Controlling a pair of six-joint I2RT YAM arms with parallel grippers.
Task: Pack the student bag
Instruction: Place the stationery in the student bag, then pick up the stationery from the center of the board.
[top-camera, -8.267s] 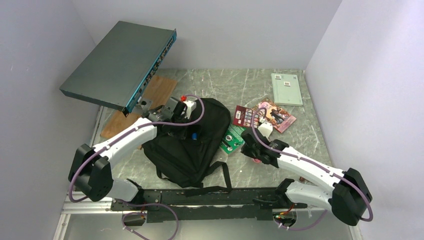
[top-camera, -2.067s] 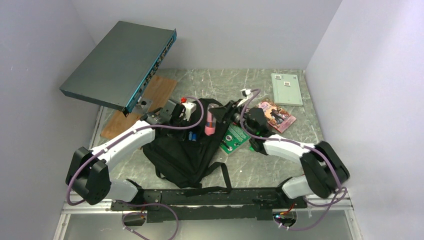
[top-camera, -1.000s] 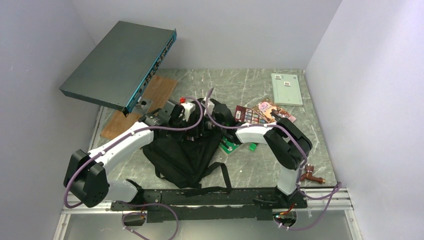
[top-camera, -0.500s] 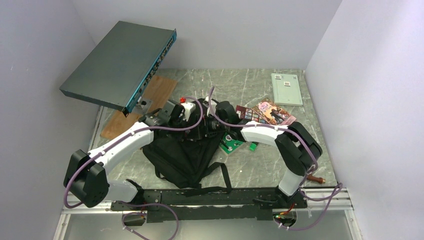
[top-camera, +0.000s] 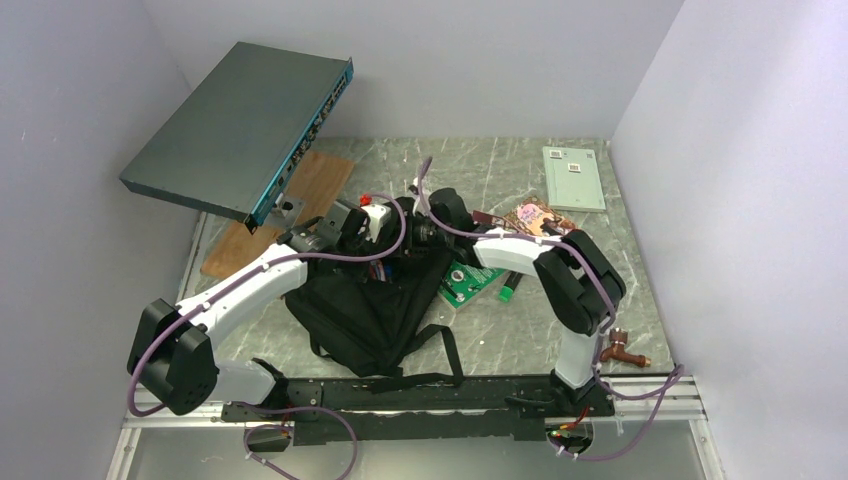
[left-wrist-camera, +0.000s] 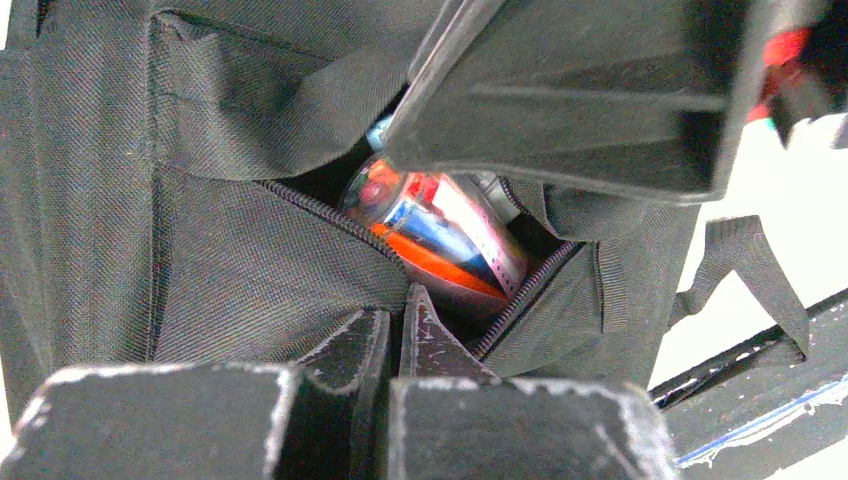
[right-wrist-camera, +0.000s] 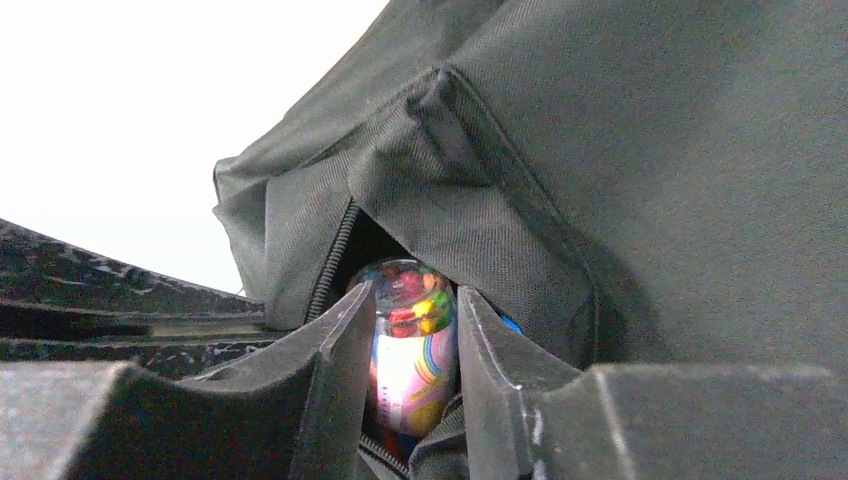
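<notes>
On grey table (top-camera: 470, 175), left jaws clenched on student bag (top-camera: 365, 305) pocket; tube (right-wrist-camera: 412, 350) straight ahead between right jaws, grip unclear.

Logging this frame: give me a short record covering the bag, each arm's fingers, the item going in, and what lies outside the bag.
bag: student bag, black, pocket unzipped
left arm: left gripper shut on the pocket's edge
right arm: right gripper at the opening, fingers flanking the item; grip unclear
item: colourful container, inside the pocket mouth
outside bag: green card, booklets, pale grey box
</notes>
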